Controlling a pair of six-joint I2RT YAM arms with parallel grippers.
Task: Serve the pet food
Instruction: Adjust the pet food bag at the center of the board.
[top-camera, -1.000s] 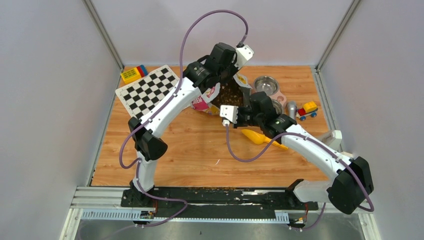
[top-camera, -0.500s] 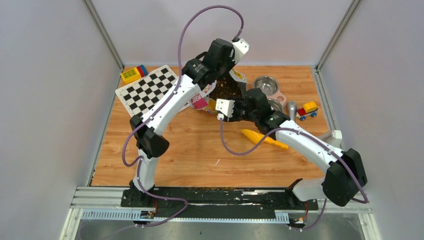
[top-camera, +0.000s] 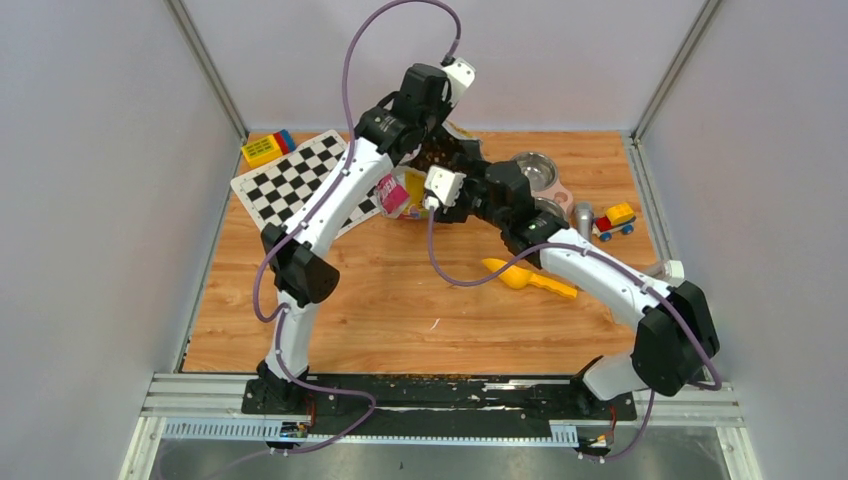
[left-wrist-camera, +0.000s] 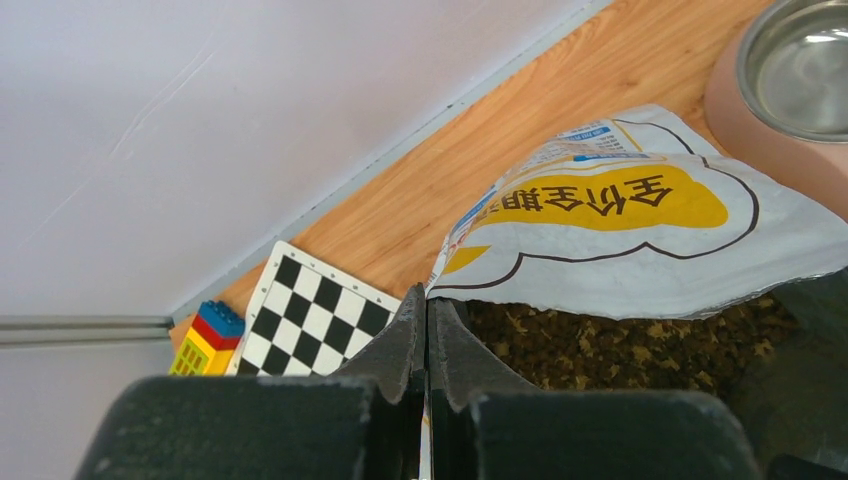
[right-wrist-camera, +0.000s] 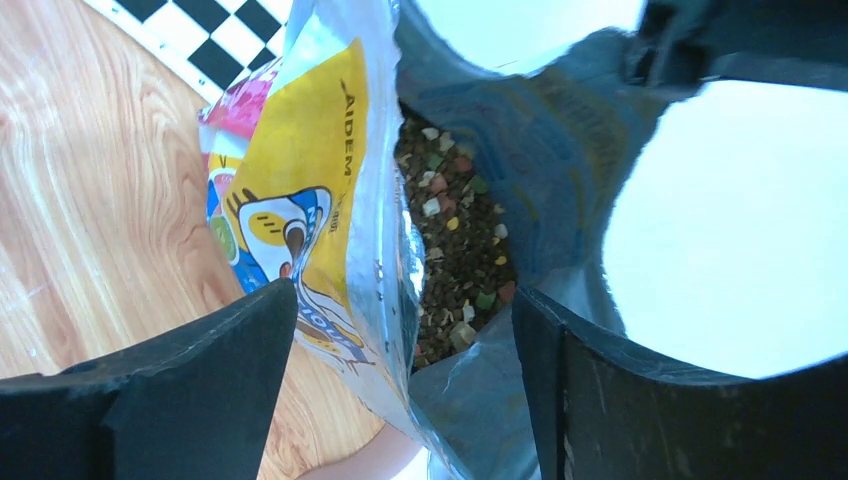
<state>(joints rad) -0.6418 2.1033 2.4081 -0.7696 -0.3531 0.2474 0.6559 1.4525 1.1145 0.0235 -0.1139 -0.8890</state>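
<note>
The pet food (right-wrist-camera: 455, 225) sits inside the opened bag (right-wrist-camera: 310, 190), a brown heap with a few coloured bits showing through the mouth. The bag is at the far middle of the table (top-camera: 400, 310). The left gripper (left-wrist-camera: 427, 305) has its fingers pressed tight together on the bag's upper edge, with the foil running down between them. The right gripper (right-wrist-camera: 402, 293) is spread wide, one finger either side of the bag's near wall, and I can't tell whether either finger touches it. From above, both arms meet over the bag, the left reaching in from the left and the right from the right. Just right of the bag stands a steel bowl (left-wrist-camera: 800, 70) in a pink holder. A yellow scoop (top-camera: 525, 278) lies on the wood nearer, under the right arm and apart from the bag. A checkerboard (top-camera: 300, 180) lies left of the bag with a coloured block (top-camera: 262, 150) at its far corner. A toy truck (top-camera: 615, 220) sits over at the right.
</note>
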